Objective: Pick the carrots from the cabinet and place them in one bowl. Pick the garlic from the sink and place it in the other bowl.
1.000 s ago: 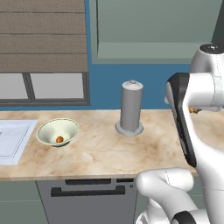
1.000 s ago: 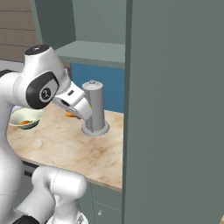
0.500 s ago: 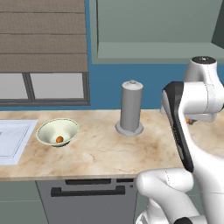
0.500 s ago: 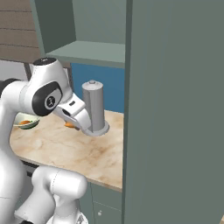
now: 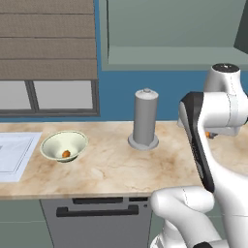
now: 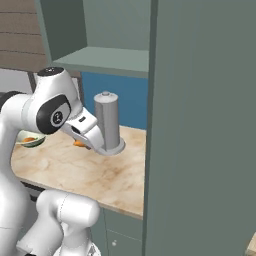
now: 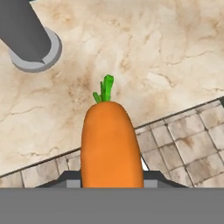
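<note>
My gripper (image 7: 112, 181) is shut on an orange carrot (image 7: 111, 144), whose green top points away from the hand. It hangs above the marble counter (image 7: 144, 52), close to the counter's front edge. From the right, the gripper (image 6: 83, 142) and carrot (image 6: 78, 143) sit just left of a grey canister. A sliver of the carrot (image 5: 209, 134) peeks out behind my arm. The shallow cream-green bowl (image 5: 53, 143) holds another carrot (image 5: 66, 154) and stands at the counter's left. The open cabinet (image 5: 169, 34) hangs above. A corner of the sink (image 5: 12, 152) shows far left. The garlic and the other bowl are out of view.
A tall grey canister (image 5: 145, 118) stands on a round base mid-counter, well beyond the hand. The open cabinet door (image 6: 205, 125) fills the right side. A window with blinds (image 5: 48, 48) is behind the bowl. Tiled floor (image 7: 188, 144) lies below the counter edge.
The hand with the carrot has come down a little toward the counter, and the arm has moved slightly leftward toward the canister.
</note>
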Robot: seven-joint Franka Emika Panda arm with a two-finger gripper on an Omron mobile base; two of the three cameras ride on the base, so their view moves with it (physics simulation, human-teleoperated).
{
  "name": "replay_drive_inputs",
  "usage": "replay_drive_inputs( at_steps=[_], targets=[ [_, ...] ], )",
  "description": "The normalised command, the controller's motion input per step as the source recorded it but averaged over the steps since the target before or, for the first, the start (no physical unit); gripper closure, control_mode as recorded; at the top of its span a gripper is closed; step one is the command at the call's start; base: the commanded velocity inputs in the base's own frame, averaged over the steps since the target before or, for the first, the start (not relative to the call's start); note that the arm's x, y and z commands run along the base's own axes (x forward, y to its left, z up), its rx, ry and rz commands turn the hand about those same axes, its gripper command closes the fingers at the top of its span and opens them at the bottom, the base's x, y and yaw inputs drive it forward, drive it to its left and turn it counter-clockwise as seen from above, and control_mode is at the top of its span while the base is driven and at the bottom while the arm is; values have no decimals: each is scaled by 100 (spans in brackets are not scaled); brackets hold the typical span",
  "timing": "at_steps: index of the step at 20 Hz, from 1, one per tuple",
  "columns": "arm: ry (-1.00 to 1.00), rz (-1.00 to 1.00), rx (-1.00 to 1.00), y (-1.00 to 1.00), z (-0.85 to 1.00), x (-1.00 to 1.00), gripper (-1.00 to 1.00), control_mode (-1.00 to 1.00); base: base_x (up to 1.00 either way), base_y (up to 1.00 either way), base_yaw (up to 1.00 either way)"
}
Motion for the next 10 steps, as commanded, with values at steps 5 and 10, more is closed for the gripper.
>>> replay_drive_inputs(
  at_steps=[5, 10],
  targets=[
    [0, 0, 0, 0, 0, 0, 100, 100, -90, 87, 3],
    [0, 0, 0, 0, 0, 0, 100, 100, -16, 100, 0]
  ],
)
